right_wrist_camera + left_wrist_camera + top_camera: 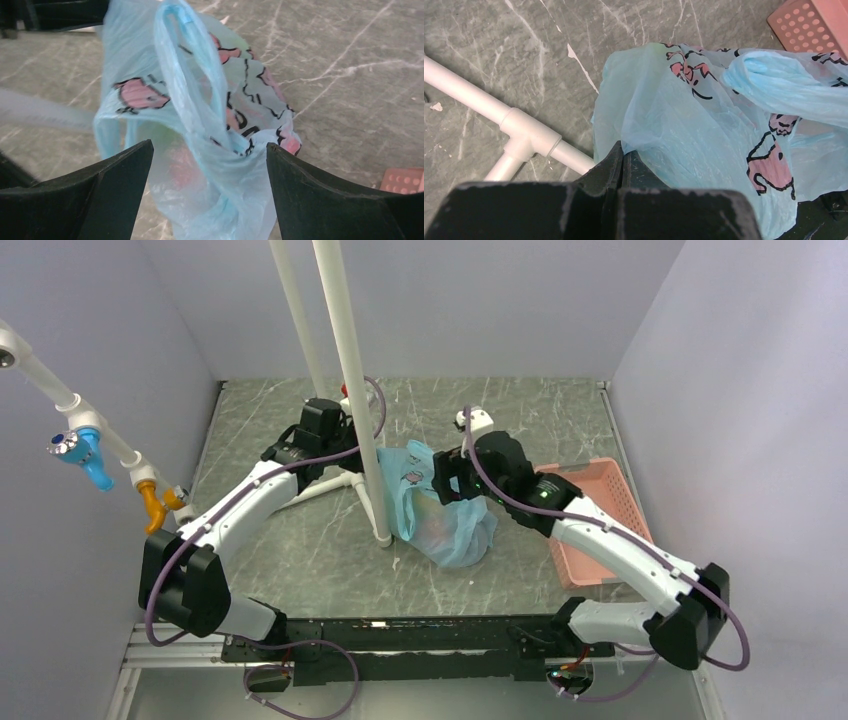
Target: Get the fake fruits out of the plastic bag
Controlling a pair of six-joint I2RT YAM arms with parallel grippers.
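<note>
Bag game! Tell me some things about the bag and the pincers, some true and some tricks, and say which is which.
1. The left pincer is shut on the bag. True.
2. The right pincer is shut tight. False: its jaws stand wide apart, with the bag between them.
3. The bag has pink pictures with dark outlines. True.
4. Fruits lie outside the bag. False: none show outside; a reddish shape shows through the bag.
5. The tray sits left of the bag. False: it is on the right, partly under the right arm.
</note>
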